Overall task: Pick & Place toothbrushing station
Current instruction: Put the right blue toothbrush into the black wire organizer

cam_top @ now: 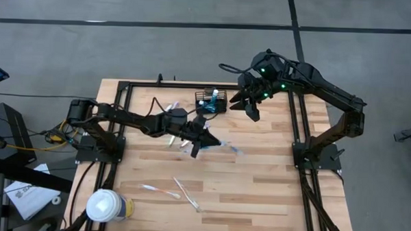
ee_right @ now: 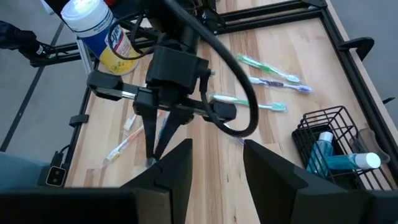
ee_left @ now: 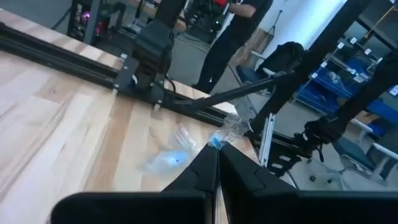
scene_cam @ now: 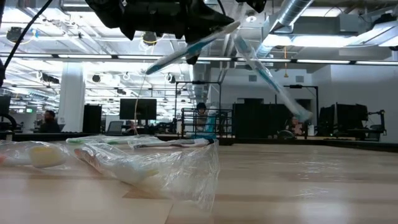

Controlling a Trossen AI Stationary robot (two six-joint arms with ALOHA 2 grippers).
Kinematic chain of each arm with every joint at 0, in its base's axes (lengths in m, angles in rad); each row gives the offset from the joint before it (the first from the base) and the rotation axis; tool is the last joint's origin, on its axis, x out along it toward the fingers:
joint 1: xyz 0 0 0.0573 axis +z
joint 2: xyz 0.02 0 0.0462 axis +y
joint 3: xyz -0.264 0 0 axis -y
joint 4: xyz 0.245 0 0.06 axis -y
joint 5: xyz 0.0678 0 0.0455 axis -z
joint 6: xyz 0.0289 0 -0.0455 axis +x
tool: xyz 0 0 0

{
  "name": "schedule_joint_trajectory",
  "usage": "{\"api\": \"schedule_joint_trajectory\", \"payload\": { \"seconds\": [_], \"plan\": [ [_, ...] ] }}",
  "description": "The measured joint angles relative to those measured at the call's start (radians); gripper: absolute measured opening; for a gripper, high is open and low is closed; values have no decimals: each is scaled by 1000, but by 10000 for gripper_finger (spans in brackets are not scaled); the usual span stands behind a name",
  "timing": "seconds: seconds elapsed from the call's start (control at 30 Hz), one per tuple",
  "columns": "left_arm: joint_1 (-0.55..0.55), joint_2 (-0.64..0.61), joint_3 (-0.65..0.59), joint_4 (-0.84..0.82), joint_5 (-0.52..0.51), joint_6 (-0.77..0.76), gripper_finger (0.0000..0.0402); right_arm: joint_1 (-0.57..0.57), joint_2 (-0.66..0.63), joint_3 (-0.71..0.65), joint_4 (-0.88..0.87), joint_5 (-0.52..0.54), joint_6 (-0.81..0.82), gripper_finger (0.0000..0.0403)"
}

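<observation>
The black wire basket (cam_top: 211,102) stands at the table's far middle with teal tubes in it; it also shows in the right wrist view (ee_right: 329,146). My left gripper (cam_top: 203,139) is near the table's middle, shut on a blue-and-white toothbrush in a clear wrapper (cam_top: 226,148), held above the table (scene_cam: 273,81). My right gripper (cam_top: 250,107) is open and empty, just right of the basket (ee_right: 214,155). Three loose toothbrushes (ee_right: 267,78) lie on the table left of the basket. More wrapped ones (cam_top: 168,192) lie toward the near edge. My left gripper pinches the wrapped toothbrush between its two fingertips, on a blue part of it (ee_left: 216,142). The toothbrush is lifted clear of the table and slants down toward the table's right (scene_cam: 292,106). Which end of it the fingers have does not show.
A yellow-blue cup with a white lid (cam_top: 108,207) stands at the near left corner. A black frame (cam_top: 295,125) runs along the table's edges. Wrapped toothbrushes (scene_cam: 143,158) lie close to the low camera. A person (ee_left: 233,31) stands beyond the table.
</observation>
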Motion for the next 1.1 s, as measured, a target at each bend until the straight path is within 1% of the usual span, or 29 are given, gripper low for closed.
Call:
{"api": "schedule_joint_trajectory", "payload": {
  "seconds": [0.1, 0.23, 0.4, 0.47, 0.53, 0.6, 0.73, 0.77, 0.83, 0.9, 1.1],
  "plan": [
    [-6, 6, 0, 7, 17, -1, 6, 0, 0, 0, 0, -1, -7, 133],
    [-12, 11, 0, -3, 38, -11, 22, -12, 0, 0, 0, -14, -7, 133],
    [-14, 11, 0, -12, 38, -7, 53, -35, 0, 0, 0, -33, -7, 133],
    [-14, 10, 0, -45, 38, -5, 68, -42, 0, 0, 0, -42, -13, 133],
    [-14, 11, 0, -60, 38, 0, 75, -49, 0, 0, 0, -54, -21, 133],
    [-14, 11, 0, -55, 38, 2, 66, -53, 0, 0, 0, -55, -23, 133],
    [-10, 11, 0, -56, 38, 5, 13, -53, 0, 0, 0, -55, -30, 133],
    [-8, 11, 0, -56, 36, 4, 8, -53, 0, 0, 0, -55, -31, 133],
    [-7, 11, 0, -56, 18, 1, 6, -53, 0, 0, 0, -55, -33, 134],
    [-7, 11, 0, -42, -25, -7, 3, -53, 0, 0, 0, -55, -37, 133],
    [33, 10, 0, 146, -164, -40, 1, -53, 0, 0, 0, -55, -49, 134]
  ]
}}
